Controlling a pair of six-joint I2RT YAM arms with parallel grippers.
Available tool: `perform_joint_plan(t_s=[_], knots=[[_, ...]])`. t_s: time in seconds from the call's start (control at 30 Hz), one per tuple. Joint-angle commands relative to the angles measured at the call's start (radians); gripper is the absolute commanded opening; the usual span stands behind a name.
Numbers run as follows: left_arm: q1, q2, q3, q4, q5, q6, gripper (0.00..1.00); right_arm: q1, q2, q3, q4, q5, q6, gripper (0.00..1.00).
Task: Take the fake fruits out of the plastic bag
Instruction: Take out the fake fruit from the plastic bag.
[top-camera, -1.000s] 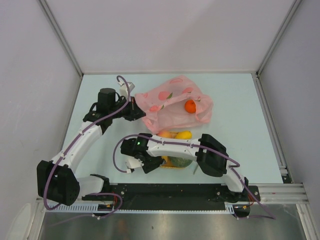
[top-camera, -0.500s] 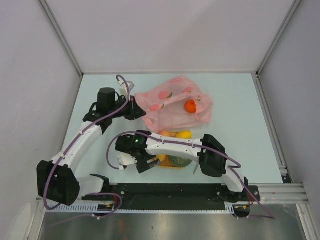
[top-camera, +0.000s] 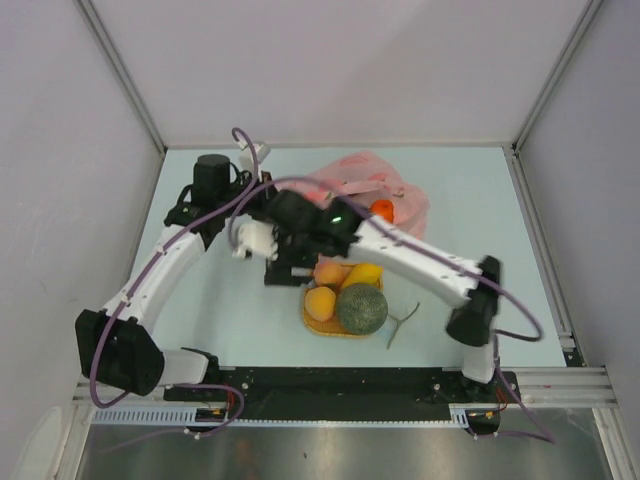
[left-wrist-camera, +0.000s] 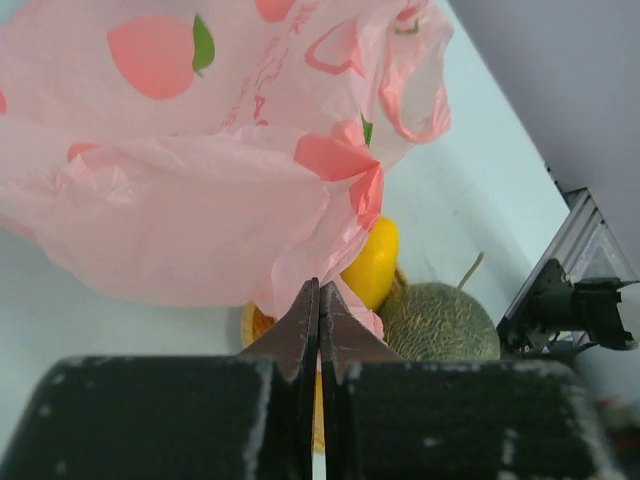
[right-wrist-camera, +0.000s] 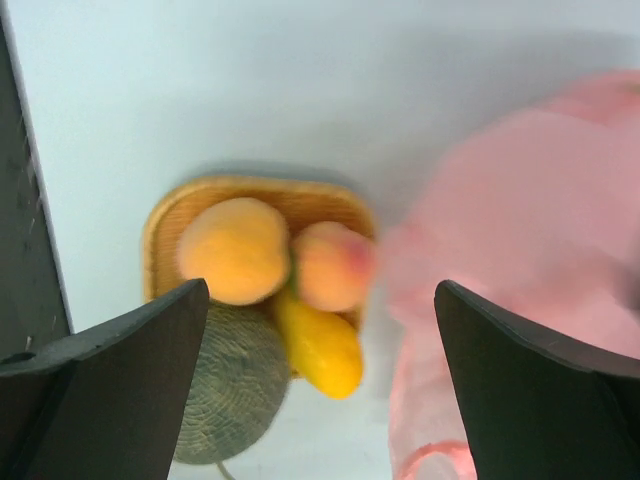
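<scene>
The pink plastic bag (top-camera: 355, 178) lies at the back of the table with one small orange fruit (top-camera: 381, 210) inside it. My left gripper (top-camera: 258, 200) is shut on the bag's edge (left-wrist-camera: 345, 215), shown in the left wrist view (left-wrist-camera: 318, 295). On the woven mat (top-camera: 310, 320) sit a peach (top-camera: 330, 272), the yellow mango (top-camera: 364, 273), an orange fruit (top-camera: 320, 303) and the netted melon (top-camera: 361, 309). My right gripper (top-camera: 287, 268) is open and empty above the mat's far-left side. Its view shows the mat (right-wrist-camera: 170, 205), both round fruits, the mango (right-wrist-camera: 322, 348), the melon (right-wrist-camera: 228, 392) and the bag (right-wrist-camera: 530, 250).
A loose melon stem (top-camera: 401, 324) lies on the table right of the mat. My right arm crosses over the bag's left part and close to my left wrist. White walls enclose the back and sides. The black base rail runs along the near edge.
My right arm has swung from the near-left of the mat up and back, over its far-left side. The fruits on the mat are now uncovered. My left gripper still holds the bag, slightly farther back.
</scene>
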Motion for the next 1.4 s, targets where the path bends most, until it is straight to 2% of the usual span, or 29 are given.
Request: perform_joint_plan(t_s=[0.0,0.03,0.07,0.13,0.23,0.33,0.37,0.47,0.67,1.03,1.37], knots=[[0.005,0.082,0.163,-0.027,0.082,-0.014,0.00,-0.196,-0.419,-0.257,0.390,-0.124,0.208,1.00],[0.003,0.092,0.175,-0.022,0.096,-0.019,0.00,-0.224,-0.558,-0.353,0.604,-0.104,0.292,1.00],[0.005,0.101,0.189,-0.004,0.115,-0.023,0.00,-0.244,-0.629,-0.530,0.692,0.007,0.324,1.00],[0.001,0.118,0.218,0.041,0.170,-0.051,0.00,-0.292,-0.717,-0.620,0.794,0.097,0.345,1.00],[-0.014,0.177,0.310,0.053,0.211,-0.054,0.00,-0.394,-0.704,-0.631,0.691,0.071,0.342,0.94],[-0.020,0.207,0.350,0.018,0.219,-0.046,0.00,-0.486,-0.667,-0.636,0.626,-0.032,0.372,0.86],[-0.022,0.207,0.350,0.018,0.214,-0.045,0.00,-0.498,-0.639,-0.636,0.618,-0.053,0.381,0.80],[-0.018,0.210,0.396,-0.026,0.191,-0.011,0.00,-0.525,-0.590,-0.639,0.609,-0.058,0.385,0.75],[-0.020,0.207,0.423,-0.074,0.208,0.064,0.01,-0.576,-0.455,-0.653,0.630,-0.087,0.391,0.74],[0.014,0.198,0.378,-0.123,0.162,0.127,0.00,-0.683,-0.197,-0.588,0.753,-0.017,0.481,0.75],[0.017,0.142,0.332,-0.158,0.116,0.196,0.00,-0.813,-0.091,-0.502,0.816,0.065,0.483,0.79]])
